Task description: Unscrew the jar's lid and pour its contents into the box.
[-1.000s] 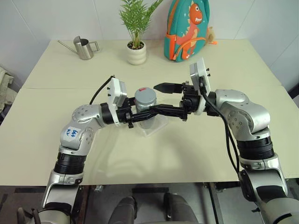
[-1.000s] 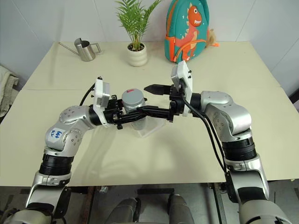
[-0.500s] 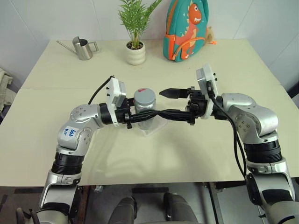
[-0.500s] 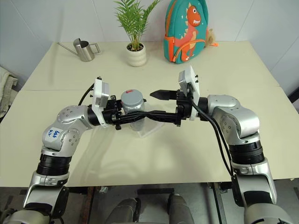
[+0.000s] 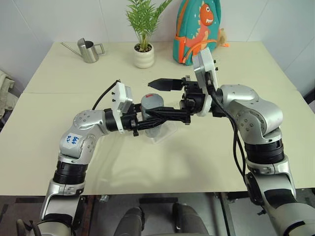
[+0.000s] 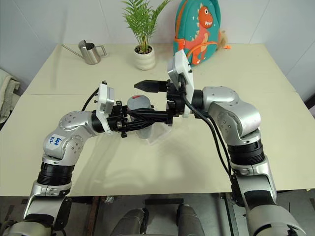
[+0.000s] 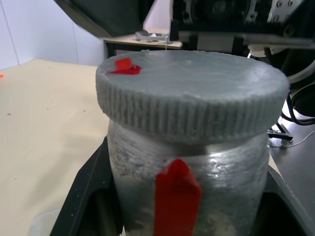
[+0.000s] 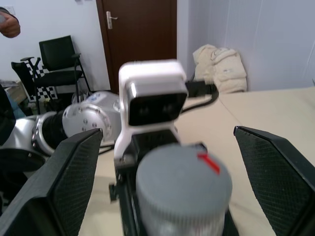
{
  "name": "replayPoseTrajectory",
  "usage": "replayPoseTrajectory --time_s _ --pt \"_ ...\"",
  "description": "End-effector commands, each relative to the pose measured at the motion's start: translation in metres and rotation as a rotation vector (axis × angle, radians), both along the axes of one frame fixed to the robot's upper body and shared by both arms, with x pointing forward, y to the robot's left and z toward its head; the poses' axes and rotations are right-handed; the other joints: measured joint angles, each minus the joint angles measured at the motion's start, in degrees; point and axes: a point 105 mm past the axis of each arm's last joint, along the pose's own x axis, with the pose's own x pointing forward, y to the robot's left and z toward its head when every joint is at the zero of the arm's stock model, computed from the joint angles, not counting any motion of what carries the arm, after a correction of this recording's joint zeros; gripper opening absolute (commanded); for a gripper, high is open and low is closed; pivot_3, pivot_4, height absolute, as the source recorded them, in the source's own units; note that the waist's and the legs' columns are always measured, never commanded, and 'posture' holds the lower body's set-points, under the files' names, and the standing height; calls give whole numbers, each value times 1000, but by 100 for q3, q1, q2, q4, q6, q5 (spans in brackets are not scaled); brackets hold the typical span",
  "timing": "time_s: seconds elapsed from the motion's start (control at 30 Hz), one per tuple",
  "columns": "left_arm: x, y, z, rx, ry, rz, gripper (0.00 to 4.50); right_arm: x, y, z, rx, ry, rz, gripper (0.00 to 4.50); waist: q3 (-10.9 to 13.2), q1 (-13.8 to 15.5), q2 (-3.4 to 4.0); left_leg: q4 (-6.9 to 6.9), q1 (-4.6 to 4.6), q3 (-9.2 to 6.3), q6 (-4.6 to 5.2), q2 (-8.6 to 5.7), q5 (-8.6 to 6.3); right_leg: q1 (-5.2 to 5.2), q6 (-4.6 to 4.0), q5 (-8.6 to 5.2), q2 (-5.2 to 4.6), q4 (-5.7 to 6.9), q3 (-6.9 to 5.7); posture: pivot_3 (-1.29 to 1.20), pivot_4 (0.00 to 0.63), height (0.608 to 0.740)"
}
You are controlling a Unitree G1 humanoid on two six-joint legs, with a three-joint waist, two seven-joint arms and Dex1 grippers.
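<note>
My left gripper [image 5: 151, 121] is shut on the jar [image 5: 153, 109], a small greyish cylinder with a red mark [image 7: 177, 196] on its side, held upright. The ribbed grey lid [image 7: 192, 98] sits on the jar. My right gripper [image 5: 150, 100] is open and points toward the jar from the right. One finger [image 8: 74, 177] stands on each side of the lid [image 8: 182, 187], with gaps between them and it. The clear box [image 5: 166, 132] lies on the table just below the jar. The contents are hidden.
At the table's far side stand a steel watering can [image 5: 87, 50], a potted plant [image 5: 143, 54] and a dinosaur backpack [image 5: 194, 32]. The right wrist view shows a chair [image 8: 56, 64], a door and a person's hand [image 8: 10, 24].
My right gripper has moved left and up, so its open fingers now straddle the lid. The left gripper and the jar have stayed put.
</note>
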Motion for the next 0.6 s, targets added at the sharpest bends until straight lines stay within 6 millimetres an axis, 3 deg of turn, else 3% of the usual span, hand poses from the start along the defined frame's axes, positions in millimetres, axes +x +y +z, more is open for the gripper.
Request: replayPoseTrajectory --time_s 0.03,0.3,0.6 --pt "-4 -3 9 -13 -37 -28 2083 -1 6 7 5 -56 9 4480 0 -2 0 0 0 0 0 0 0 0 0 0 0 0 0 0 150 740" --pt "-4 -4 10 -10 -40 -35 2083 10 3 0 -8 -45 -17 4480 0 -6 0 0 0 0 0 0 0 -1 0 0 2 1 0 0 150 740" --pt "-4 -3 10 -10 -43 -28 2083 20 -13 -3 -11 -29 -63 4480 0 -5 0 0 0 1 0 0 0 -3 0 0 1 4 0 0 150 740"
